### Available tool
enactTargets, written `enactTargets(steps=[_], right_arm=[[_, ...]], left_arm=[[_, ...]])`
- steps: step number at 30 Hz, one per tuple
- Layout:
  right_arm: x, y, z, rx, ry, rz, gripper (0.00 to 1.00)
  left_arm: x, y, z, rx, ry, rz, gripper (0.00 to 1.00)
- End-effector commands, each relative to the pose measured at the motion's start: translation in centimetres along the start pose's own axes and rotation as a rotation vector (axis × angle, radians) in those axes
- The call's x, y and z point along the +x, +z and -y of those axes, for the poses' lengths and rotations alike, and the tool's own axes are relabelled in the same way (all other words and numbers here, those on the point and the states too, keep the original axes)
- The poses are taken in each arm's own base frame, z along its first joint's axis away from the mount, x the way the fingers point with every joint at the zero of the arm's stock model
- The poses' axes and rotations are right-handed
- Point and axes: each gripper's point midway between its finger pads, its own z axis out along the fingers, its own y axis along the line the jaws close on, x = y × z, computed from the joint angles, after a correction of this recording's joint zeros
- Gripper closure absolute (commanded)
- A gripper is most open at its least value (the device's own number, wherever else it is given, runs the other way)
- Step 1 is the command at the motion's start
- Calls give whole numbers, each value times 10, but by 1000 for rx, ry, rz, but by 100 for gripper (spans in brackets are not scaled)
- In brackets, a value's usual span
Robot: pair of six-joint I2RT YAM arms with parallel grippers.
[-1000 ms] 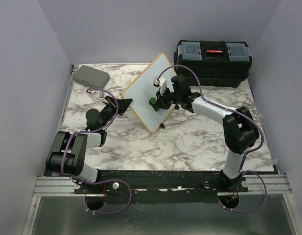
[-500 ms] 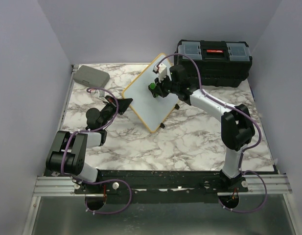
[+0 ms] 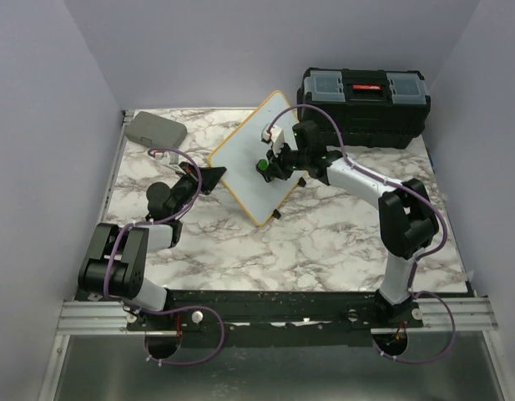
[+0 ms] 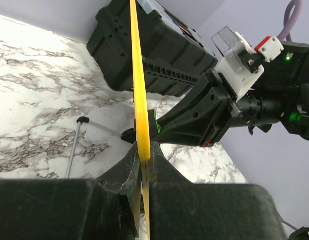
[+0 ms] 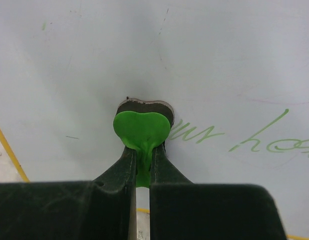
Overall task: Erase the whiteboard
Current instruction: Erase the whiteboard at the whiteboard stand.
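whiteboard [image 3: 240,171]: stands tilted on the marble counter [image 3: 324,242], mid-back, between the grey case [image 3: 154,129] and the black toolbox [image 3: 363,104]. one lower corner sits near the counter, with a small black foot [image 3: 276,215] showing there.

handling, judged: a thin panel in a narrow yellow frame, so probably light and stiff. the writing face looks smooth and would slip under pads. the frame edge is the sensible place to hold. a light board propped on edge would likely swing or skid under wiping pressure if not braced.

left pincer [image 3: 217,177]: closed narrow on the board's left frame edge. the left wrist view shows the yellow frame running straight up between the two jaws. the left arm lies low, folded back on itself, forearm reaching in from the left.

right pincer [image 3: 265,170]: closed tight on the tab of a green eraser [image 5: 141,125], heart-shaped, with a dark pad behind it. the pad looks pressed to the white face, though i cannot confirm contact. the right arm is stretched forward and left across the counter, wrist turned to face the board.

green handwriting [image 5: 199,134] lies just right of the eraser, with more further right, so the erasing is not finished.
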Motion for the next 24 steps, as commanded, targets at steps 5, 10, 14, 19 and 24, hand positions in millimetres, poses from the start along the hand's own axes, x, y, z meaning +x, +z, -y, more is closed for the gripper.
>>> enactTargets(steps=[5, 10, 14, 19, 24], right_arm=[[25, 10, -5, 39, 62, -47, 99], [-6, 9, 35, 218, 57, 27, 99], [-17, 7, 54, 295, 57, 51, 99], [-13, 6, 70, 357, 68, 31, 99], [-6, 1, 80, 383, 70, 14, 99]], left_arm=[[39, -1, 22, 111, -6, -180, 100], [41, -2, 21, 109, -7, -186, 100], [41, -3, 22, 111, -5, -187, 100], [40, -2, 22, 114, -3, -186, 100], [41, -2, 22, 115, -1, -189, 100]])
